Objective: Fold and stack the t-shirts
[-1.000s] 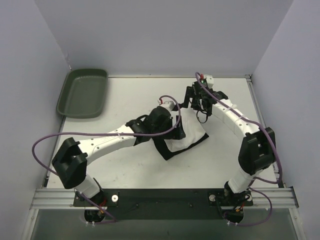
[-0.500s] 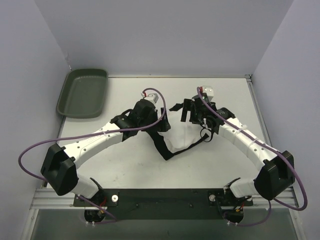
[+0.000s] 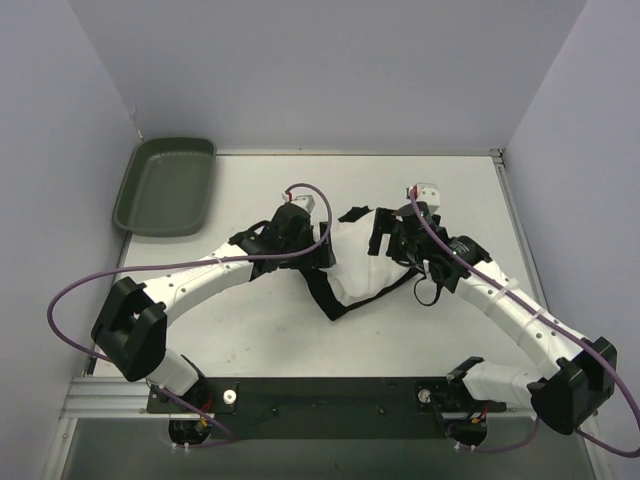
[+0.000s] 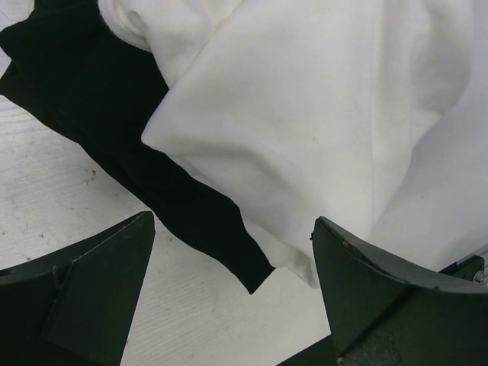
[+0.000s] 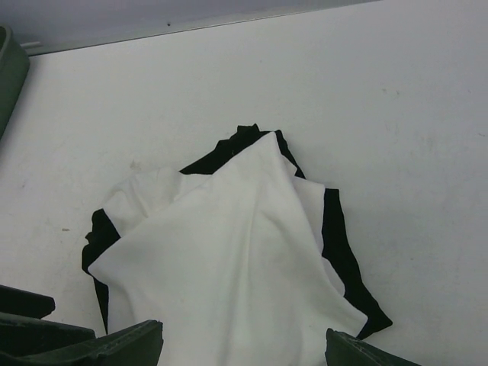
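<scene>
Crumpled white shirt (image 3: 362,268) lies on black shirt (image 3: 322,296) at mid-table (image 3: 250,335). Left gripper (image 4: 232,226) hovers at the pile's ten o'clock and right gripper (image 5: 242,332) at one o'clock, both with fingers apart and empty. A pinch here may catch both layers and drag them together.

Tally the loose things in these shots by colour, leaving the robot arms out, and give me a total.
White t-shirt: 1
Black t-shirt: 1
Dark green tray: 1
Total: 3
</scene>
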`<state>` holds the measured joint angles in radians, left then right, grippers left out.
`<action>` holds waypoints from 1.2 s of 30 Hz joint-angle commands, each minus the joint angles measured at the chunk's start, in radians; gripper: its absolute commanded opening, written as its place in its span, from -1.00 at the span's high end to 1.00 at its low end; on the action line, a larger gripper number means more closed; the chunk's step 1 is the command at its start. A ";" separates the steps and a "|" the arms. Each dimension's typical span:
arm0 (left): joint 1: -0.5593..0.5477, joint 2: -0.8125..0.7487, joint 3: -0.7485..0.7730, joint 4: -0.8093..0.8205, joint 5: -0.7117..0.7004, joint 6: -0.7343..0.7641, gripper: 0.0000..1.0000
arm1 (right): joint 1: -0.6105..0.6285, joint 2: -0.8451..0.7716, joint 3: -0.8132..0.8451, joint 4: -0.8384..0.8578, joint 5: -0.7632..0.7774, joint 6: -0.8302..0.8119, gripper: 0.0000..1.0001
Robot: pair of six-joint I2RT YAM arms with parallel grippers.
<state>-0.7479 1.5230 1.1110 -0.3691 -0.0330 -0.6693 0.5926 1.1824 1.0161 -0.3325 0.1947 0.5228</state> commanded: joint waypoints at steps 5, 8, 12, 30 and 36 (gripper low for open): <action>0.021 -0.003 -0.007 0.058 -0.018 -0.006 -0.88 | 0.006 -0.098 -0.073 -0.033 0.042 0.025 -0.72; 0.027 0.008 -0.005 0.068 -0.015 -0.009 -0.87 | 0.007 -0.110 -0.097 -0.027 0.042 0.034 -0.72; 0.027 0.020 -0.007 0.091 -0.011 -0.013 -0.87 | 0.009 -0.112 -0.111 -0.019 0.034 0.036 -0.72; 0.042 0.135 0.049 0.157 -0.050 -0.024 -0.23 | 0.009 -0.132 -0.148 -0.013 0.041 0.036 -0.71; 0.048 0.150 0.058 0.162 -0.054 -0.021 0.22 | 0.010 -0.130 -0.162 -0.005 0.038 0.040 -0.70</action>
<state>-0.7097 1.6642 1.1172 -0.2634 -0.0723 -0.6964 0.5968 1.0710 0.8646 -0.3481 0.2058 0.5503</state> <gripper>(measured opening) 0.458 0.850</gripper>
